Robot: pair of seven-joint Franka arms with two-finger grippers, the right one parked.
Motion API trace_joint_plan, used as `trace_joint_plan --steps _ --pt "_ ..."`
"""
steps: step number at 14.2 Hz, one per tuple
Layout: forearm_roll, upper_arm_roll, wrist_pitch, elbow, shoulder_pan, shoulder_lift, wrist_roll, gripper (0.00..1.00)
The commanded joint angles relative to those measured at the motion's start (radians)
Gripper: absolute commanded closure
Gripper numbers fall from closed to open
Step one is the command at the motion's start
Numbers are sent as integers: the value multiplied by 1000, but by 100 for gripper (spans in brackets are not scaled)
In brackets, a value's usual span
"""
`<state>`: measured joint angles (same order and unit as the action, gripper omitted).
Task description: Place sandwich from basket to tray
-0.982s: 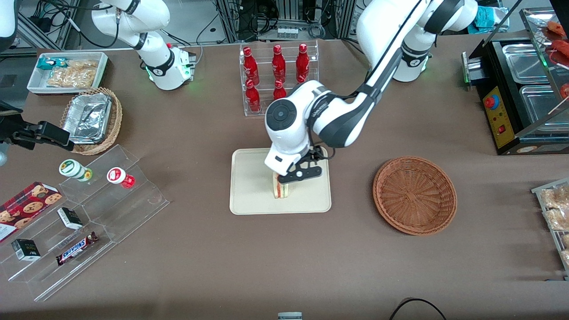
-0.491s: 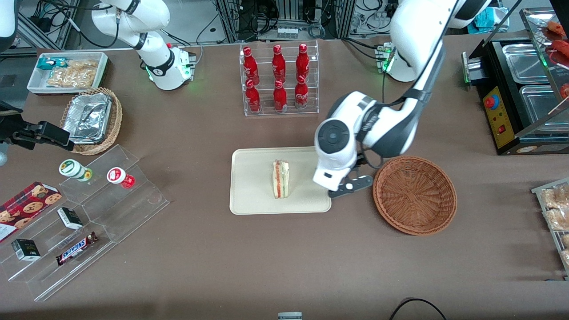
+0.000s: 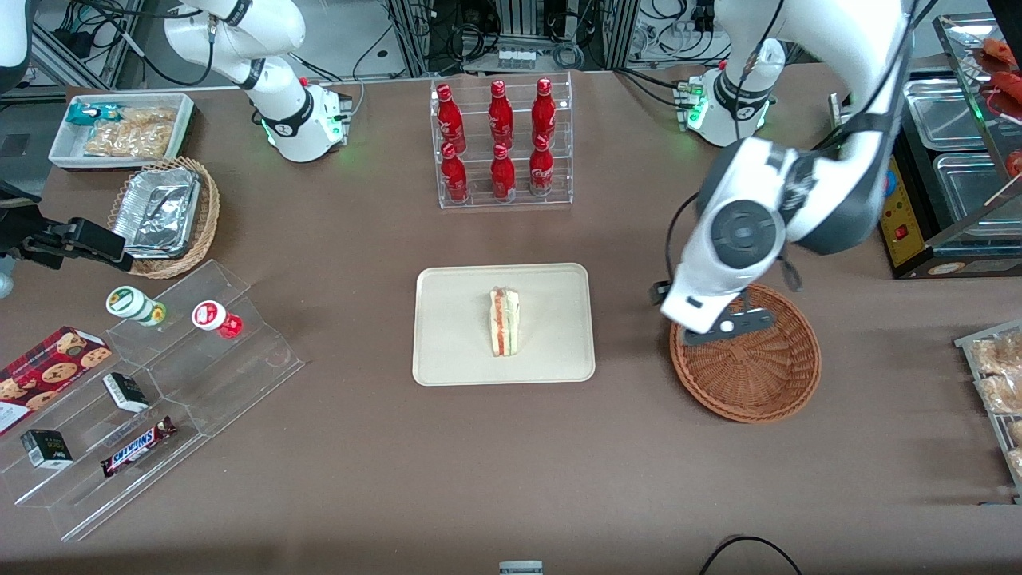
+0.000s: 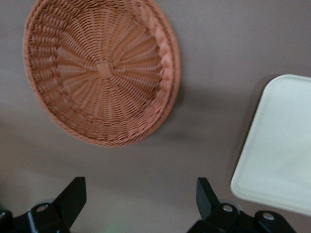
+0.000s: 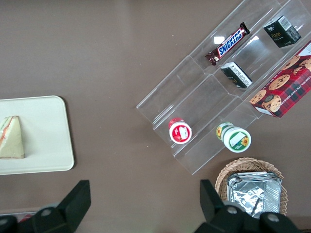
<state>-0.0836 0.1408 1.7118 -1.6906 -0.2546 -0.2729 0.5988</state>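
Cream-coloured and flat, the tray [image 3: 447, 319] sits in the middle of the brown table [image 3: 479, 463], and the sandwich [image 3: 504, 322] is on it. It stands on one edge near the middle of the tray, and nothing is touching it. Its long side runs from twelve o'clock to six o'clock in the front view, so the red and green stripes go up and down the same way.

Now look at the gripper [image 3: 730, 326]. It hangs over the edge of the round brown basket [image 3: 754, 375], on the side closest to the tray. Its two black fingers [image 4: 70, 199] are spread wide apart, with nothing between them. Under them, in the wrist view, are only bare table, the basket with nothing in it, and one side of the tray.

From the gripper, the sandwich lies at about nine o'clock in the front view, well apart, with a strip of bare table between tray and basket.

I think the job is done. The sandwich is out of the basket and on the tray. All the arm needs to do now is move away, and its way looks free of the sandwich.
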Motion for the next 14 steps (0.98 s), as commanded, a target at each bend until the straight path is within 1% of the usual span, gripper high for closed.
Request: trace_joint_plan --steps 1,2,3,4,6,8,10,11,12,13,14 --pt "45 11 -56 -43 67 95 -103 0" --pt "62 13 -98 -43 118 124 -152 0" --pt "94 19 -130 -43 158 150 -206 0" --pt "116 17 -156 -43 175 179 -253 0" --pt "114 17 -201 -40 231 221 -319 0" --pt "114 14 -219 -35 267 254 -426 0" --pt "96 -4 -215 -18 276 273 -509 0" --pt "75 -29 -209 11 279 271 -546 0" --pt "76 -42 -202 44 282 267 -569 0" --pt "82 -47 -196 70 307 261 -574 0" --pt "82 -49 -181 74 317 262 -576 0"
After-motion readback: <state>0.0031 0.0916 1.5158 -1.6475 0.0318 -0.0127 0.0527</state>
